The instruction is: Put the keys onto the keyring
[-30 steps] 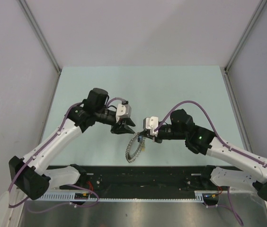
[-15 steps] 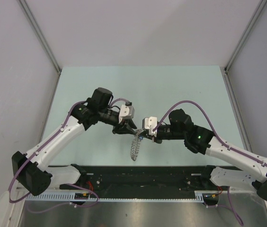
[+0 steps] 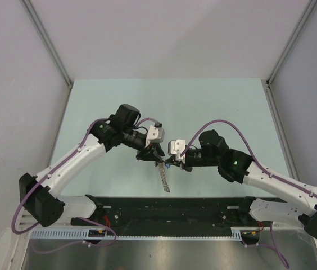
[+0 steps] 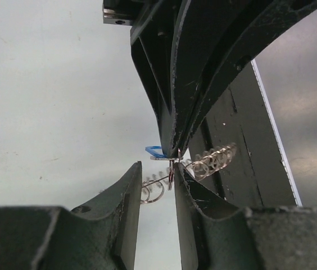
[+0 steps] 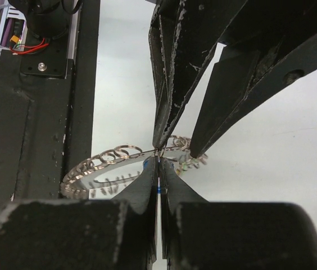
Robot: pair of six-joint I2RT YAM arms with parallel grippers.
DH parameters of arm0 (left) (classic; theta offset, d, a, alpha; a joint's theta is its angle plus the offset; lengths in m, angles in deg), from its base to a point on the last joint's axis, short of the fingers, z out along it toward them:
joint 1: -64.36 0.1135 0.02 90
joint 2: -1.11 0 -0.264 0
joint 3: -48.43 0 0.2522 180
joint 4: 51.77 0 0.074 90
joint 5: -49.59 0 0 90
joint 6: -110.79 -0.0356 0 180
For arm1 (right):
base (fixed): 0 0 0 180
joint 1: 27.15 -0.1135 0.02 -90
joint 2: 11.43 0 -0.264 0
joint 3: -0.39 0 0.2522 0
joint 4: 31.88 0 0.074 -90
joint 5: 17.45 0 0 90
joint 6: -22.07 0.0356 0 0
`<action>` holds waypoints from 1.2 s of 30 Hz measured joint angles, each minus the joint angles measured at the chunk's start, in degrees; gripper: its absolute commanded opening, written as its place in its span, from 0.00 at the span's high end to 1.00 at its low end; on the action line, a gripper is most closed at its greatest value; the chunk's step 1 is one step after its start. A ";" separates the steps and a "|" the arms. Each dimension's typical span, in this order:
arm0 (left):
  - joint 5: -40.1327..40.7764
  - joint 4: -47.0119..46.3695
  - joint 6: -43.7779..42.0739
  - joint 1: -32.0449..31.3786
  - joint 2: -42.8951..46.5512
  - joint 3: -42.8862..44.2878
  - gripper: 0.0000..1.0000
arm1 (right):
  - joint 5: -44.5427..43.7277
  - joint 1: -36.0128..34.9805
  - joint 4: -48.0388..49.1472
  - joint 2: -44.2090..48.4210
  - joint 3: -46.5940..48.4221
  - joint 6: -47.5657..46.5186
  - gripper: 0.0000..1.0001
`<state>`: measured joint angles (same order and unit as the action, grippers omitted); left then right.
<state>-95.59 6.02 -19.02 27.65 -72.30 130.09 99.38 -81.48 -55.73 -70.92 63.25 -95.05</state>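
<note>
The keyring (image 3: 163, 179), a silver coiled loop, hangs edge-on above the table between both grippers. In the left wrist view its coil (image 4: 214, 160) runs across the gap of my left gripper (image 4: 157, 169), with the jaws still open around it and closing. My right gripper (image 5: 158, 163) is shut on a blue-headed key (image 4: 155, 150), seen as a blue sliver (image 5: 158, 190) between its fingers. Its tip meets the ring's wire (image 5: 91, 166) right beside the left gripper (image 5: 176, 147). From above, the left gripper (image 3: 156, 156) and right gripper (image 3: 170, 161) nearly touch. No other keys show clearly.
The pale green table (image 3: 203, 107) lies below, walled by grey panels on three sides. The black base rail (image 3: 170, 211) with wiring runs along the near edge, close under the hanging ring, and shows in both wrist views (image 5: 40, 112).
The left arm has moved right, up to the right gripper, and its jaws have narrowed around the ring. The keyring has turned from face-on to edge-on. The right gripper has barely shifted.
</note>
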 measured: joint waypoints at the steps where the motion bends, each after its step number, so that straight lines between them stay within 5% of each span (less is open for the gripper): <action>1: 0.02 0.28 -0.22 -0.20 -0.24 0.09 0.67 | -0.02 0.00 -0.20 0.00 0.00 0.00 1.00; 9: 0.28 2.71 -1.27 -0.79 -1.42 0.37 0.79 | 0.00 -0.07 -0.70 0.00 0.02 0.00 1.00; 12: 0.37 3.50 -1.38 -1.14 -1.95 0.66 0.99 | -0.04 -0.04 -0.83 0.00 0.02 0.02 1.00; 22: 0.66 3.21 1.33 -1.49 -2.29 1.05 1.00 | -1.86 -0.09 -1.53 0.31 0.11 0.02 1.00; 36: 0.92 -23.41 24.35 -1.05 12.50 -13.57 1.00 | -3.74 -0.74 0.17 5.68 -0.52 1.97 1.00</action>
<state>-94.67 -17.39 5.32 26.60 -59.79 116.52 95.64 -82.22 -55.55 -65.23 62.73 -93.08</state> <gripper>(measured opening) 0.007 0.008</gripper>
